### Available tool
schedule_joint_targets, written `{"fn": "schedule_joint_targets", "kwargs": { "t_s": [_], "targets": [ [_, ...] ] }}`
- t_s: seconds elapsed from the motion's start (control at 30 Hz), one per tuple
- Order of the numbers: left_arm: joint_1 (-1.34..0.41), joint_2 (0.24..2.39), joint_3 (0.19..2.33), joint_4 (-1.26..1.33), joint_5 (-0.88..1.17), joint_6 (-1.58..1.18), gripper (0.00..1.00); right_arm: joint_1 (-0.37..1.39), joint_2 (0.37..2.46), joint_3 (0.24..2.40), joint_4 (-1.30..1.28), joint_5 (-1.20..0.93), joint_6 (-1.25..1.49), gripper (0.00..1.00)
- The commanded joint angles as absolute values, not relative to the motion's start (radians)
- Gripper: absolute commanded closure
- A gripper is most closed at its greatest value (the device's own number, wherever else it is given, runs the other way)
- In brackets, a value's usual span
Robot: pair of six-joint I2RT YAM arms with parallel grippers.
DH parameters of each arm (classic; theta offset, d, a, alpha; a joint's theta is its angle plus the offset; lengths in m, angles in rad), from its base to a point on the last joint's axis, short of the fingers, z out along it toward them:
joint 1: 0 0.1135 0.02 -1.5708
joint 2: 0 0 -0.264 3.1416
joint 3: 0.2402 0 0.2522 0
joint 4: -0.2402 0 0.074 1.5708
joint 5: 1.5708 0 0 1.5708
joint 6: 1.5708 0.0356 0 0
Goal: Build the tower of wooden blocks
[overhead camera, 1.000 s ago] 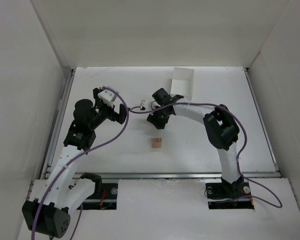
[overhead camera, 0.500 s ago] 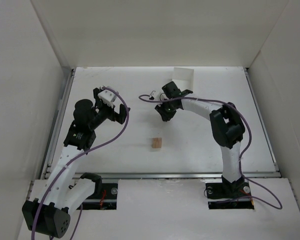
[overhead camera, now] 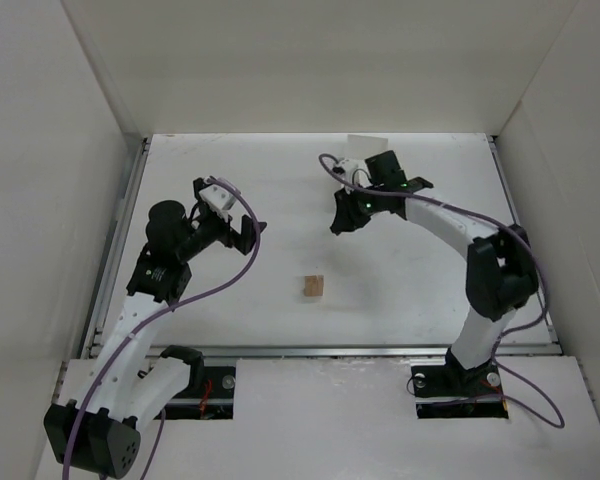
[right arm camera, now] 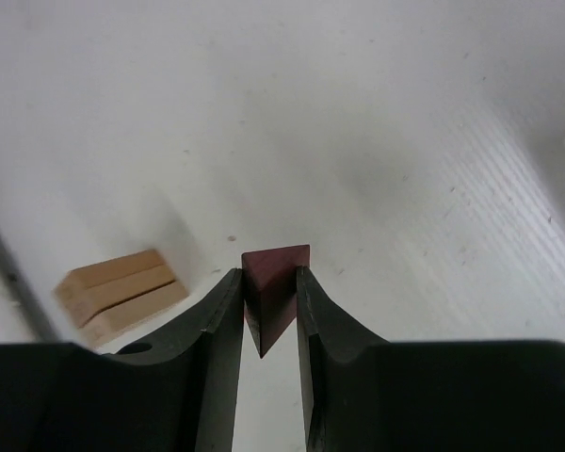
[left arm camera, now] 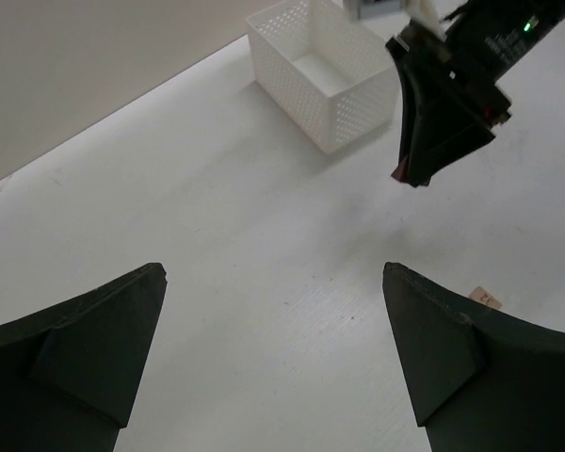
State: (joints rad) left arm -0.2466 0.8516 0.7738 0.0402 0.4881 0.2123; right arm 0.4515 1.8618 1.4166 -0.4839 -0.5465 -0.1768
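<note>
Top external shows the left gripper [overhead camera: 246,232] idle toward the table's [overhead camera: 230,320] left side, jaws spread wide with nothing between them. Mid-table, nearer the near edge, the tan blocks [overhead camera: 313,287] lie pressed together, well apart from both arms. Right of them and further back, the right gripper [overhead camera: 342,222] hangs above the surface, just in front of the box [left arm camera: 358,108] at the far edge. Its wrist view has the jaws clamped on the dark block [right arm camera: 275,273], a wedge-shaped piece. I'd call this the carry step: top piece picked, not yet placed. Next it needs to lift the piece, turn it toward the open left gripper and hand it over
</note>
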Motion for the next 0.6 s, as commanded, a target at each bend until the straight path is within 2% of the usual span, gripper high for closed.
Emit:
{"fn": "schedule_joint_targets", "kwargs": {
  "t_s": [0.0,0.13,0.23,0.37,0.47,0.57],
  "targets": [
    [-0.242,0.83,0.775,0.084,0.615,0.25,0.0,0.411,1.626,1.364,-0.272,-0.733,-0.033,1.0],
    [-0.253,0.83,0.805,0.094,0.754,0.326,0.0,0.388,1.451,1.263,-0.007,-0.863,0.162,1.0],
    [-0.287,0.83,0.827,0.078,0.817,0.45,0.01,0.388,1.37,1.151,0.33,-0.922,0.407,1.0],
    [-0.324,0.83,0.894,0.015,0.787,0.633,0.0,0.4,1.29,1.068,0.555,-0.859,0.68,1.0],
    [-0.362,0.83,0.965,-0.055,0.749,0.802,0.0,0.437,1.227,1.005,0.716,-0.784,0.805,1.0],
    [-0.39,0.839,1.022,-0.081,0.739,0.87,0.0,0.489,1.197,0.994,0.77,-0.773,0.831,1.0]
  ]
}}
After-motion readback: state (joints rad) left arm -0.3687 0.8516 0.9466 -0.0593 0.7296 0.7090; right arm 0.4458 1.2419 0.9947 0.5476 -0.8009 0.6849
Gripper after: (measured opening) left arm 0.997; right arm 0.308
